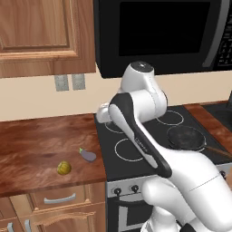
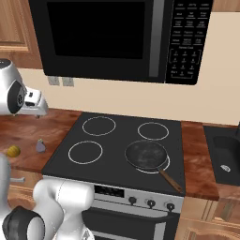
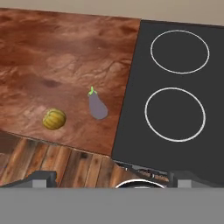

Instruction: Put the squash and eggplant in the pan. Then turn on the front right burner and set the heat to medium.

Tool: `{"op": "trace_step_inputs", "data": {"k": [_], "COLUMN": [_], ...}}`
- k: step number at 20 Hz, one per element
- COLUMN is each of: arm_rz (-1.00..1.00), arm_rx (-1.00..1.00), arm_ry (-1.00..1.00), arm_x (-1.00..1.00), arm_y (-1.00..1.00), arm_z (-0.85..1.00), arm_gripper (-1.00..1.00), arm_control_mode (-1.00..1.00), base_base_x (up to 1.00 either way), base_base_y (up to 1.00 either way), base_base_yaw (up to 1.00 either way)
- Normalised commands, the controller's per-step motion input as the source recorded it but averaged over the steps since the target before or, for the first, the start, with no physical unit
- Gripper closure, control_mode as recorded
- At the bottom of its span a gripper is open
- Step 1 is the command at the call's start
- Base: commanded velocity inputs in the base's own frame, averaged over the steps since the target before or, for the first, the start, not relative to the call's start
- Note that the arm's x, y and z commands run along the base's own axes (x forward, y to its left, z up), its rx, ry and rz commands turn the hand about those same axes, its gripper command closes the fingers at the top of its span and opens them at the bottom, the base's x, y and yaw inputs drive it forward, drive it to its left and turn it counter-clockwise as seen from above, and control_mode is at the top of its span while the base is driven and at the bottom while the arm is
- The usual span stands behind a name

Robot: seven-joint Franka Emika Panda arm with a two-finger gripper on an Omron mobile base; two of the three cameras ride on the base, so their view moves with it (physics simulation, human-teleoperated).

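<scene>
While squash (image 3: 54,119) and eggplant (image 3: 97,106) lie on counter (image 3: 52,65), pan (image 2: 146,154) on cooktop, tool state unclear

Kitchen corner with a wooden counter (image 1: 41,140), black cooktop (image 2: 117,150) and beige wall (image 2: 211,93).

A black microwave (image 2: 117,37) hangs above the cooktop, control keypad on its right. Wooden upper cabinets (image 1: 41,31) flank it; two grey wall outlets (image 1: 70,82) sit beneath them. Drawers with pale handles (image 1: 59,198) run below the counter. A dark sink (image 2: 225,150) lies at the far right.

White arm folded high at the elbow — end effector (image 2: 40,108) raised, aimed downward.
</scene>
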Motion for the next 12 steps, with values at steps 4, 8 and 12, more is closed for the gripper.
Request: {"op": "trace_step_inputs", "data": {"k": [4, 8, 12], "arm_rz": [0.07, 0.07, 0.03], "arm_rx": [0.10, 0.04, 0.00], "arm_ry": [0.10, 0.10, 0.01], "arm_x": [0.10, 0.15, 0.11], "arm_y": [0.13, 0.07, 0.01], "arm_z": [-0.16, -0.18, -0.24], "arm_gripper": [-1.00, -1.00, -1.00], "arm_control_mode": [-1.00, -1.00, -1.00], "base_base_x": [0.00, 0.00, 0.00], "base_base_y": [0.00, 0.00, 0.00], "base_base_yaw": [0.00, 0.00, 0.00]}}
